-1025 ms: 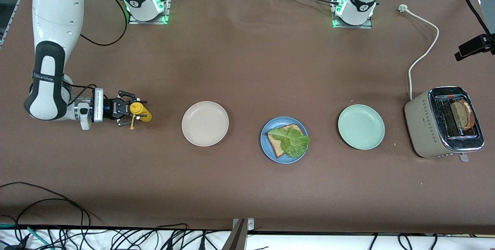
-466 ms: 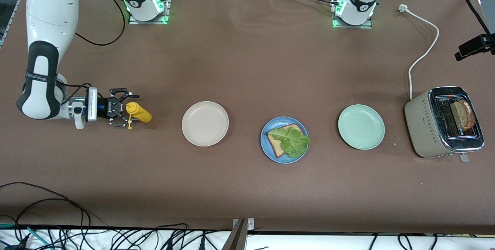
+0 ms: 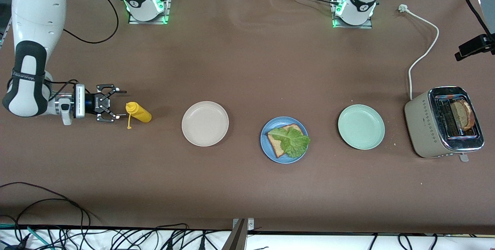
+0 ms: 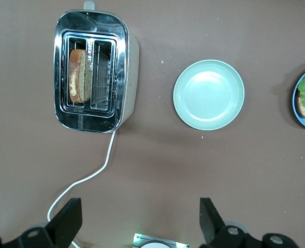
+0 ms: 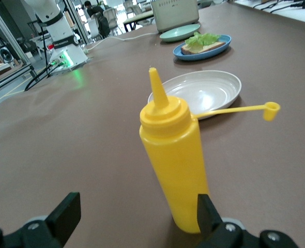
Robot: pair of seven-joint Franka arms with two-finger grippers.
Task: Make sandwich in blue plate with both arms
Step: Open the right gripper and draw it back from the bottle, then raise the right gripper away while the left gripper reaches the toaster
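The blue plate (image 3: 271, 154) sits mid-table with one brown bread slice (image 3: 276, 146) on it and a green lettuce leaf (image 3: 294, 142) on top. A second slice (image 3: 462, 114) stands in the toaster (image 3: 424, 126). My right gripper (image 3: 120, 104) is open, just clear of an upright yellow squeeze bottle (image 3: 138, 113), on the side toward the right arm's end. The right wrist view shows the bottle (image 5: 173, 155) past the open right gripper (image 5: 136, 214), with the blue plate (image 5: 194, 56) far off. In the left wrist view my left gripper (image 4: 137, 225) is open and empty, high above the toaster (image 4: 127, 62) and its slice (image 4: 77, 75).
A beige plate (image 3: 205, 123) lies between the bottle and the blue plate. A mint-green plate (image 3: 361, 126) lies between the blue plate and the toaster. The toaster's white cord (image 3: 423, 53) runs toward the left arm's base (image 3: 357, 2). The bottle's cap (image 3: 130, 127) dangles on its strap.
My right gripper opened off the yellow bottle and drew back toward the right arm's end of the table. The bottle stays standing where it was. Nothing else moved.
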